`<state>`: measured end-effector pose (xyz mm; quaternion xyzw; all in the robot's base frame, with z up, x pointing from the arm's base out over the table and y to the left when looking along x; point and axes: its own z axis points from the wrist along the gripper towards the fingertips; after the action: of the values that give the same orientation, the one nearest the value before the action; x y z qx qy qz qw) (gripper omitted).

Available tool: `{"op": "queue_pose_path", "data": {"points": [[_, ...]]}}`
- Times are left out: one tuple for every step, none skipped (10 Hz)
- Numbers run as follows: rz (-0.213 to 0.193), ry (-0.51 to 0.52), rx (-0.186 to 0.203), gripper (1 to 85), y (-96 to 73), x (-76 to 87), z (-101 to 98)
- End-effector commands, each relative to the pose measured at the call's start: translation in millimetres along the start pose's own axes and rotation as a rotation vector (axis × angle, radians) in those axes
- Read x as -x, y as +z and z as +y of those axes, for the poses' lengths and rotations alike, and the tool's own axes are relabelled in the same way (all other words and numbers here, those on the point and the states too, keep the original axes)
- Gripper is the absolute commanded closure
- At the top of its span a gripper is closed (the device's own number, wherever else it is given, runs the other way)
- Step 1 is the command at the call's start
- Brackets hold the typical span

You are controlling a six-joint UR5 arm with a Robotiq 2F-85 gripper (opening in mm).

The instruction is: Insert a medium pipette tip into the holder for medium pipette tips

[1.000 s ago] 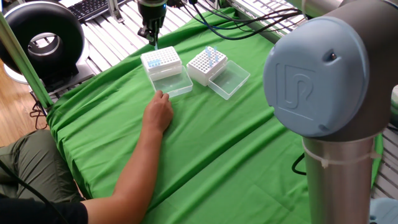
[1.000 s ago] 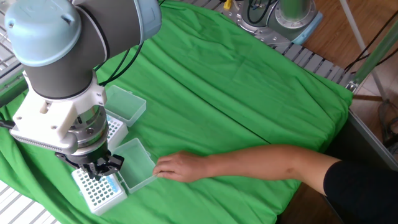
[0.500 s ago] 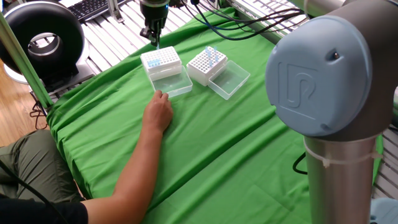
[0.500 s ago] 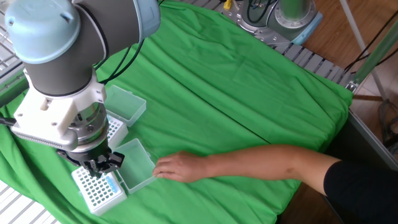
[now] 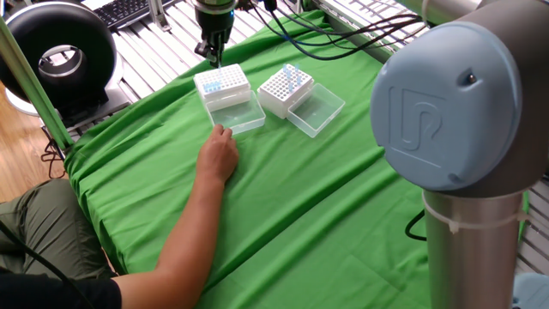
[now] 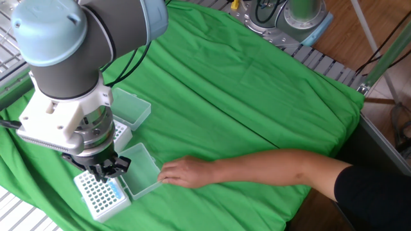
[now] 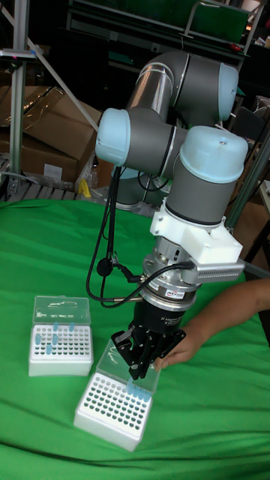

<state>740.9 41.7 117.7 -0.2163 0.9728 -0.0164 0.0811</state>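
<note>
My gripper (image 7: 139,369) hangs over the back edge of the holder for medium pipette tips (image 7: 112,409), a white block with a grid of holes. The fingers are shut on a thin, pale medium pipette tip (image 5: 215,61) that points down at the holder (image 5: 221,83). In the other fixed view the gripper (image 6: 104,169) stands over the holder (image 6: 97,196), beside a row of blue tips. The holder's clear lid (image 6: 142,168) lies open towards a person's hand (image 6: 182,172).
A second, similar white rack (image 5: 286,85) with its open lid (image 5: 316,109) stands beside the holder, and shows at the left in the tall view (image 7: 60,347). The person's hand (image 5: 219,154) rests on the green cloth and touches the lid (image 5: 238,114). Cables and a keyboard lie beyond the cloth.
The arm has shifted slightly sideways and down over the holder. The hand and both racks have stayed where they were.
</note>
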Motion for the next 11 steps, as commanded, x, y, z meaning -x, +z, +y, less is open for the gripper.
{"op": "queue_pose_path", "data": {"points": [[-0.006, 0.008, 0.009, 83.7, 2.0, -2.3, 1.9], [-0.008, 0.007, 0.008, 83.7, 3.1, -2.9, 2.0], [-0.012, 0.007, 0.006, 83.7, 5.5, -3.2, 2.5], [-0.015, 0.007, 0.005, 83.7, 7.2, -3.5, 2.6], [-0.016, 0.007, 0.004, 83.7, 8.4, -4.0, 2.6], [-0.018, 0.007, 0.005, 83.7, 10.0, -4.3, 3.0], [-0.019, -0.004, 0.006, 83.0, 12.7, -5.9, 2.7], [-0.012, -0.021, 0.028, 77.3, 16.2, -11.0, 6.3], [-0.005, -0.054, 0.038, 67.3, 20.0, -16.7, 5.2], [-0.001, -0.077, 0.042, 57.3, 22.7, -21.2, 3.3], [0.011, -0.085, 0.041, 54.0, 22.8, -25.4, 2.2]]}}
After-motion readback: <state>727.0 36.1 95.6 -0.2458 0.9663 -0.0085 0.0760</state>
